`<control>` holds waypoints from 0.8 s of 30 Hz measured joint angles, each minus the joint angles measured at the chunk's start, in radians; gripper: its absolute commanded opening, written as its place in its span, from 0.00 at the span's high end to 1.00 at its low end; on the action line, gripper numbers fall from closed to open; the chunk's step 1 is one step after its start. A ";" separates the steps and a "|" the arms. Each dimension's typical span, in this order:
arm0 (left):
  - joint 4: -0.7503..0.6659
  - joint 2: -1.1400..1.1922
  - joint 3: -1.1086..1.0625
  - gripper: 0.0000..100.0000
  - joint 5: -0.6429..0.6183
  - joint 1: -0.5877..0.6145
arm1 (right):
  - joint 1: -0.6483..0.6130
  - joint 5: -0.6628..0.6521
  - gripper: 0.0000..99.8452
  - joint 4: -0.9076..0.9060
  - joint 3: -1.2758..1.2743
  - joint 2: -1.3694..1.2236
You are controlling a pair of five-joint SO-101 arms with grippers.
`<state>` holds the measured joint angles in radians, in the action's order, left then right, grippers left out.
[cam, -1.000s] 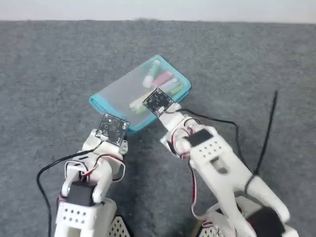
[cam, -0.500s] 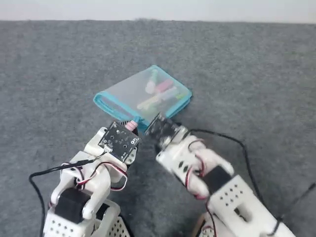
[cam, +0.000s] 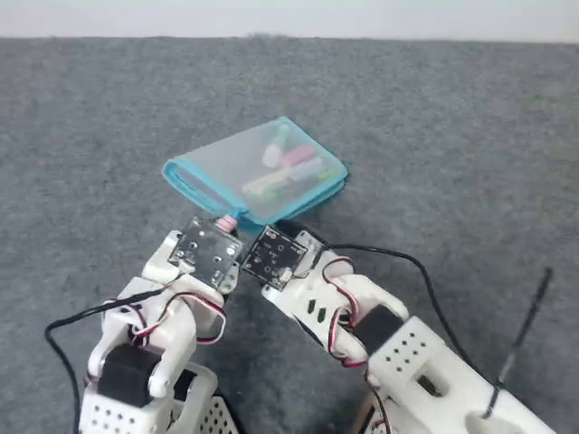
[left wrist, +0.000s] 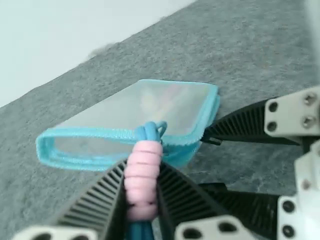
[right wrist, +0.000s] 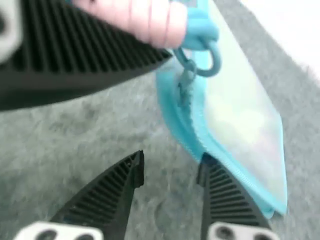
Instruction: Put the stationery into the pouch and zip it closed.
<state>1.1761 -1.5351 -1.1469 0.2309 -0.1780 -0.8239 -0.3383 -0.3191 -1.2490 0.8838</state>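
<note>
Left wrist view: my left fingers (left wrist: 100, 197) clench pink pull (left wrist: 143, 167);
Change: right fingers (right wrist: 107, 192), released, backed off pouch (left wrist: 150, 107);
Meaning: zip closing likely under way

Left arm (cam: 172, 303), right arm (cam: 336, 307) crowding pouch (cam: 237, 161)

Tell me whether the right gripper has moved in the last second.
Yes. The right gripper has drawn back from over the translucent blue-edged pouch, away from the grey table's far edge.

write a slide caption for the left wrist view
Left gripper clamps the pink ribbed zip pull of the translucent blue-edged pouch.
</note>
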 measured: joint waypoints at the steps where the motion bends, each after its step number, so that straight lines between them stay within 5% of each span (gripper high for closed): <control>1: 0.000 0.000 0.000 0.99 0.000 0.011 | 0.000 0.000 0.90 0.032 0.000 -0.023; 24: 0.023 0.000 0.015 0.99 0.015 0.023 | 0.046 -0.089 0.81 -0.178 0.006 0.186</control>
<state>1.1991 -1.5351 -1.1316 0.2463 -0.1550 -0.7779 -0.4273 -0.4971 -1.2428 1.0694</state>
